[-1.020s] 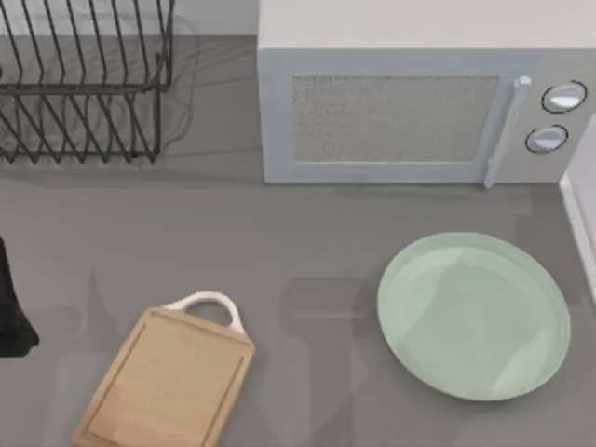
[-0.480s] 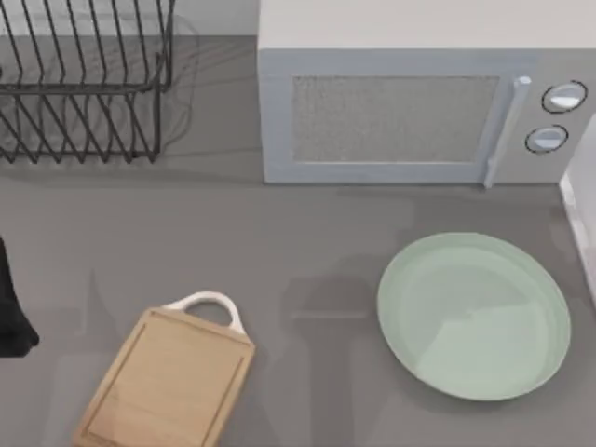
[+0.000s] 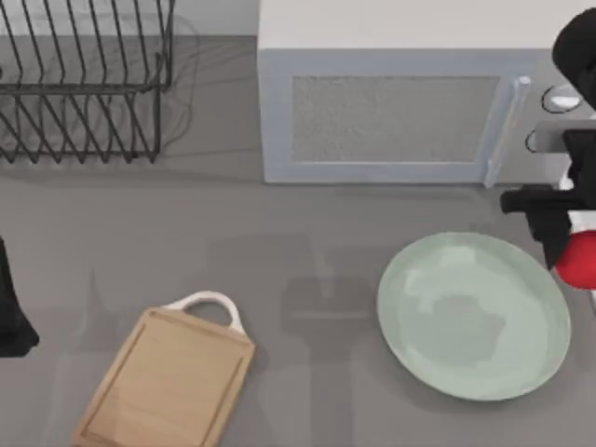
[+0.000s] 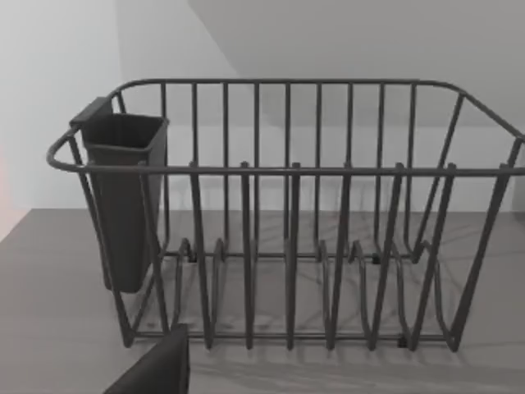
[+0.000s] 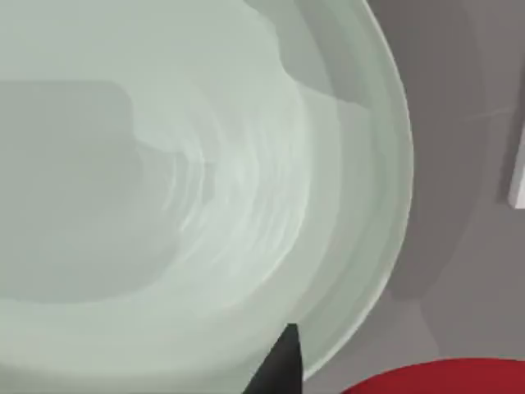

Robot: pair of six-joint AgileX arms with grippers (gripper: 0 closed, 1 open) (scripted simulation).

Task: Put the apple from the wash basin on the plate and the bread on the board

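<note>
Small red apple [image 3: 579, 259] at the right edge of the top view, clamped in the dark right gripper [image 3: 570, 244], hanging just beside the right rim of the plate [image 3: 410, 279] and partly over it. In the right wrist view, a red sliver of the apple [image 5: 435, 379] at the bottom edge, with 1 dark fingertip [image 5: 279, 365] beside it, over the plate's pale green rim [image 5: 385, 246]. Plate large, round, bare, lying right of centre in the lower half of the top view. Light wooden board [image 3: 168, 382] with white loop handle at lower left, tilted, nothing on it. White microwave [image 3: 400, 112] across the upper middle and right, door closed, partly covered at far right by the right arm. Black wire dish rack [image 3: 84, 84] in the upper left corner; seen close in the left wrist view [image 4: 287, 238], with a dark cup clipped to 1 end. Left arm [image 3: 11, 307] parked at the left edge of the top view; cannot tell its grip. Grey table [image 3: 307, 242] underneath.
</note>
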